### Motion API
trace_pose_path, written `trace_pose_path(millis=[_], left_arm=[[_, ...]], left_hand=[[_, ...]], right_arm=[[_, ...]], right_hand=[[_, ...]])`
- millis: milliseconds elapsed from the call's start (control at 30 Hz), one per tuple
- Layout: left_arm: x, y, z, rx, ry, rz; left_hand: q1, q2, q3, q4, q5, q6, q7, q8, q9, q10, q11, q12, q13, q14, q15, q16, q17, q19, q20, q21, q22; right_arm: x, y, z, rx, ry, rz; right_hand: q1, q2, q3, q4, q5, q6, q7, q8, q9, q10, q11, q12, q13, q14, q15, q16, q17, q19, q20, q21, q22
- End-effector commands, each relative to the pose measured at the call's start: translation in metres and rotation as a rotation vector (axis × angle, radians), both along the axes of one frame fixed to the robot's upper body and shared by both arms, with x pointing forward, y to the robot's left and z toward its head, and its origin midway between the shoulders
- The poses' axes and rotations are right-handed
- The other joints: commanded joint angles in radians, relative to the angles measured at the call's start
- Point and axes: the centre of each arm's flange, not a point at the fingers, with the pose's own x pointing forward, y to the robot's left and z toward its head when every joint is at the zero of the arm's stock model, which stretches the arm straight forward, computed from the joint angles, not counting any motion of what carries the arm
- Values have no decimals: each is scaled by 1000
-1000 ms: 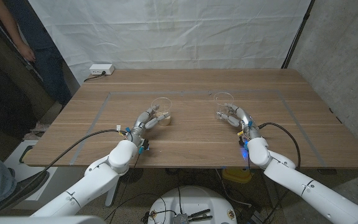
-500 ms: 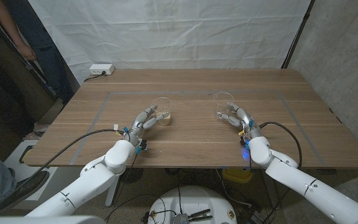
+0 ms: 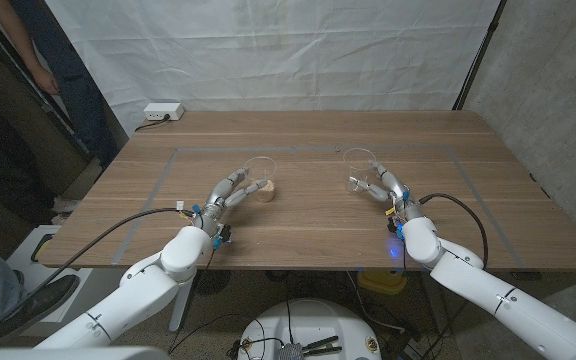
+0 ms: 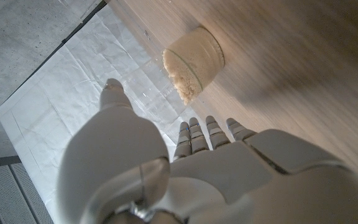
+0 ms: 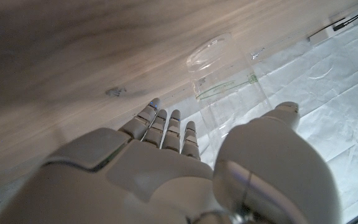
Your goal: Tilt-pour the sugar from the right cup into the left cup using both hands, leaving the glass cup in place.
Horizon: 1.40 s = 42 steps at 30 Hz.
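Two clear glass cups stand on the wooden table (image 3: 308,225). The left cup (image 3: 261,177) holds pale sugar (image 4: 193,60) in its bottom. The right cup (image 3: 360,164) looks empty, its clear wall (image 5: 221,67) showing nothing inside. My left hand (image 3: 231,194) reaches toward the left cup with its fingers (image 4: 196,133) apart, just short of the glass. My right hand (image 3: 379,187) is beside the right cup's near side, fingers (image 5: 166,126) spread and holding nothing. Whether either hand touches its glass I cannot tell.
A white power strip (image 3: 162,112) lies at the table's far left corner. Grey tape lines (image 3: 168,175) frame the work area. A person (image 3: 23,70) stands beyond the table's left side. A white sheet hangs behind the table.
Both arms shifted slightly: the left forearm swung a little leftward, and the right hand rose a little and opened wider. The cups stayed put. The person at left drew back.
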Motion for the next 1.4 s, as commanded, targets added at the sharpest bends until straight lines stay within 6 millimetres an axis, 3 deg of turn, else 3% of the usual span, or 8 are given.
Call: trace_pose_path(millis=[33, 633, 933, 1133, 1400], left_arm=[[-12, 8, 10, -6, -44, 0], [-20, 15, 18, -48, -91, -28], [-25, 18, 22, -81, -116, -47], [-27, 18, 27, -103, -136, -63], [-28, 19, 32, -98, -149, -71]], left_hand=[[-8, -3, -8, 1, 5, 1, 0, 6, 6, 3, -1, 10, 1, -2, 3, 7, 6, -2, -7, 8, 1], [-33, 2, -20, 17, 5, 17, 1, 17, 5, 11, 1, 19, 1, 22, 5, 19, 7, 35, -18, 23, 1], [-66, 13, -29, 38, 3, 19, 5, 19, 6, 19, 9, 24, 1, 24, 8, 21, 8, 43, -18, 26, 2], [-113, 27, -42, 69, 1, 25, 9, 22, 6, 26, 15, 28, 0, 31, 9, 24, 10, 44, -18, 25, 3], [-143, 34, -51, 87, -1, 29, 6, 23, 6, 26, 16, 28, 0, 34, 9, 25, 11, 43, -18, 25, 3]], right_arm=[[-13, -1, 14, 58, -55, 54], [-23, -3, 25, 159, -107, 151], [-27, -7, 31, 243, -139, 216], [-29, -10, 35, 302, -158, 249], [-30, -13, 42, 349, -176, 283]], right_hand=[[-15, -2, -8, 3, 9, -6, 6, 0, 3, -1, 1, 8, 2, -3, 0, 5, -1, -6, -1, 0, 1], [-95, 3, -21, 45, 7, 29, 21, 19, 1, 44, 8, 35, 0, 39, -3, 27, -1, 30, -11, 20, -1], [-172, 14, -27, 85, 0, 60, 23, 28, 1, 75, 12, 48, -1, 64, -6, 34, 0, 52, -19, 29, -1], [-200, 17, -29, 99, -4, 73, 27, 30, 0, 93, 15, 54, -1, 81, -9, 38, 0, 65, -21, 33, -1], [-237, 21, -29, 114, -9, 91, 28, 33, -1, 113, 18, 61, -2, 101, -15, 42, -1, 82, -27, 39, -1]])
